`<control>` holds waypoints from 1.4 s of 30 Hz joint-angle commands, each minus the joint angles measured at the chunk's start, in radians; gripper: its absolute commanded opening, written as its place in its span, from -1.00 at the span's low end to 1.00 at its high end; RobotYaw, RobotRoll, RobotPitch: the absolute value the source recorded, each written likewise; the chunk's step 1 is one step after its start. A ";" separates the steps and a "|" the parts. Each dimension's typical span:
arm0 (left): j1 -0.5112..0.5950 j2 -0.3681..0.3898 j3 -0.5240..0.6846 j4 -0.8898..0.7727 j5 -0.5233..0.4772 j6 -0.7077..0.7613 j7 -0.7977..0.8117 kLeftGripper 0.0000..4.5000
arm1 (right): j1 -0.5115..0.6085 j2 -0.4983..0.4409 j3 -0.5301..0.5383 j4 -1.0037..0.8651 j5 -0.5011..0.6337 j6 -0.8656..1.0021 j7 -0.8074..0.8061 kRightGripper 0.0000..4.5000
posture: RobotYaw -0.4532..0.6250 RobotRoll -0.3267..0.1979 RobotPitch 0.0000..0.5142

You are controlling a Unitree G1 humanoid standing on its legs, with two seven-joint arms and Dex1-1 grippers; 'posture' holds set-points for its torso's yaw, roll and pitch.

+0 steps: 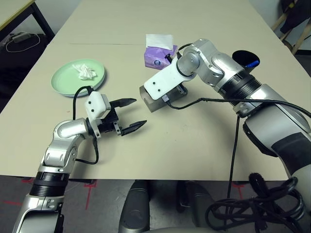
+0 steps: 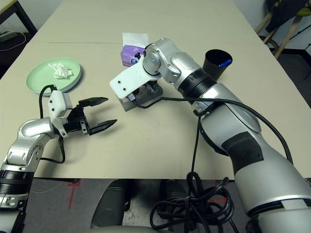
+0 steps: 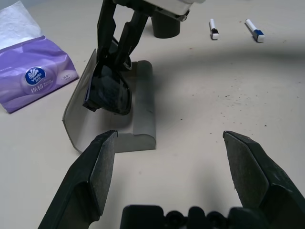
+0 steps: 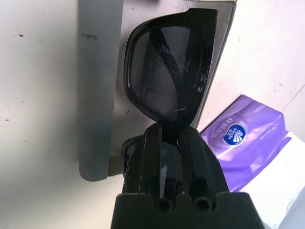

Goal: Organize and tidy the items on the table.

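The right pincer (image 4: 172,131) is clamped on the black plastic sunglasses (image 4: 167,71) at the bridge, holding them over the open grey oblong glasses case (image 3: 138,102), which lies near the middle of the large beige matte desk (image 1: 194,141). In the left wrist view the dark lenses hang against the case's raised flap; whether they touch the case floor is hard to tell. The left pincer (image 1: 130,115) hovers just above the desk on the near left side of the case, its two black fingers (image 3: 90,176) spread wide with nothing between them.

Just beyond the case sits a purple soft pack of tissues (image 1: 159,56) with a white sheet sticking out. On the far left, the pale green round plate (image 1: 65,80) carries a crumpled white tissue (image 1: 85,72). To the right stands the black cup (image 2: 216,63) with something blue, probably a pen, inside. Two small white-and-blue pen-like pieces (image 3: 213,28) lie on the desk beside the cup.
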 commanded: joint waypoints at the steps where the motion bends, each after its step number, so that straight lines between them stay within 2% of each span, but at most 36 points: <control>1: 0.026 0.000 0.004 -0.035 -0.006 0.014 0.010 1.00 | -0.018 0.018 -0.006 0.026 -0.008 -0.009 -0.012 -0.79 | 0.44 0.25 -0.27; 10: 0.014 0.005 0.000 -0.026 -0.003 0.014 0.009 1.00 | -0.008 0.047 -0.014 0.047 0.006 0.018 0.014 -0.79 | 0.44 0.25 -0.25; 30: -0.044 0.013 -0.002 0.040 0.007 -0.002 -0.016 1.00 | 0.055 -0.001 -0.018 -0.031 0.013 0.082 0.095 -0.79 | 0.38 0.25 -0.26; 35: -0.050 0.014 -0.002 0.057 0.010 -0.010 -0.021 1.00 | 0.058 -0.007 -0.021 -0.057 0.016 0.091 0.111 -0.07 | 0.37 0.25 -0.30; 40: -0.069 0.012 -0.004 0.079 0.016 -0.014 -0.027 1.00 | 0.072 -0.021 -0.028 -0.110 0.021 0.117 0.131 0.81 | 0.34 0.25 -0.33; 41: -0.073 0.011 -0.005 0.083 0.017 -0.015 -0.028 1.00 | 0.075 -0.025 -0.030 -0.121 0.022 0.123 0.134 0.95 | 0.34 0.25 -0.33; 42: -0.075 0.011 -0.006 0.086 0.018 -0.016 -0.029 1.00 | 0.077 -0.027 -0.031 -0.128 0.023 0.128 0.137 0.99 | 0.34 0.25 -0.33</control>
